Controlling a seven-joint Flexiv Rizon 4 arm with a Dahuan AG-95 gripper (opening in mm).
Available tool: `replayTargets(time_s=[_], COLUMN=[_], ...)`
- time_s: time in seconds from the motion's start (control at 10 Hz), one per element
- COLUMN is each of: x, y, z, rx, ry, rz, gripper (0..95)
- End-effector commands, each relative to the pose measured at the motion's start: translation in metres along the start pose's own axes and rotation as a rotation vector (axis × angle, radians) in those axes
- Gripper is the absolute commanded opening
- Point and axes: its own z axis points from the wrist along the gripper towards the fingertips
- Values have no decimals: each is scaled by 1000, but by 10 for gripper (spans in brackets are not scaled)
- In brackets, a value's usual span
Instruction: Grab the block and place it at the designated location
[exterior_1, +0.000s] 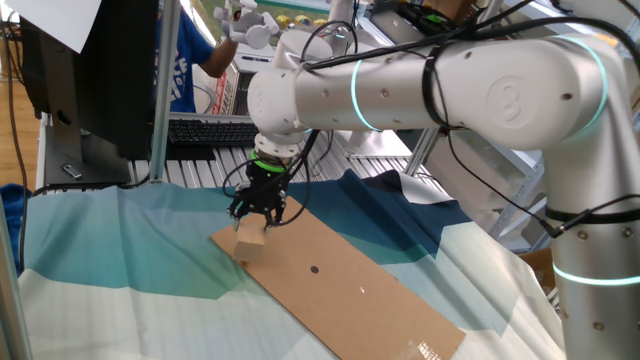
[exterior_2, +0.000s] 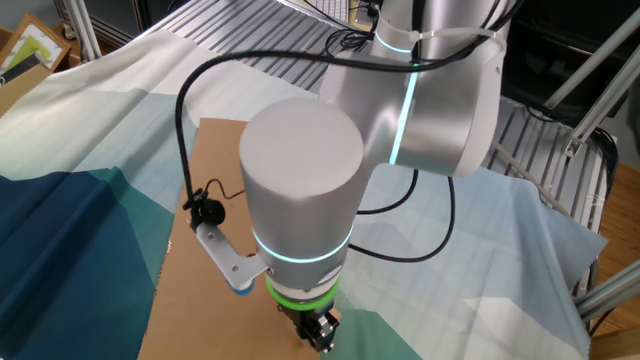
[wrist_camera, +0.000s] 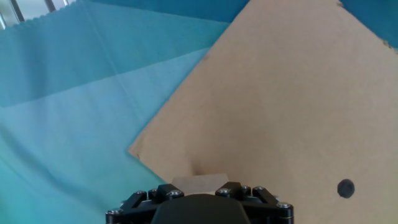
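Gripping the small light tan wooden cube (exterior_1: 250, 239), your black two-finger gripper (exterior_1: 262, 213) has its jaws closed against the block, which hangs tilted just above one end of the long flat brown cardboard sheet (exterior_1: 380, 300). In the hand view you see only the cube's top edge (wrist_camera: 200, 182) above the gripper body. The tiny dark round dot (wrist_camera: 346, 188) sits on the sheet, well apart from the cube. Blue and teal cloth (exterior_1: 120, 250) lies under the cardboard.

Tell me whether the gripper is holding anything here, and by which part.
The gripper appears shut on the wooden block, gripping its upper part; most of the block hangs below the fingertips, above the cardboard sheet. Exact contact faces are hidden.
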Motion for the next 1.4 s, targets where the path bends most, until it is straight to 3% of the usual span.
replayTargets(time_s=[0.1, 0.5, 1.0, 1.4], x=[-2, -6, -3, -5], y=[1, -7, -43, -59], z=[0, -9, -2, -7], rx=[6, 27, 17, 29], ry=[6, 6, -1, -19], rz=[-11, -39, -116, -159], gripper=[0, 0, 0, 0])
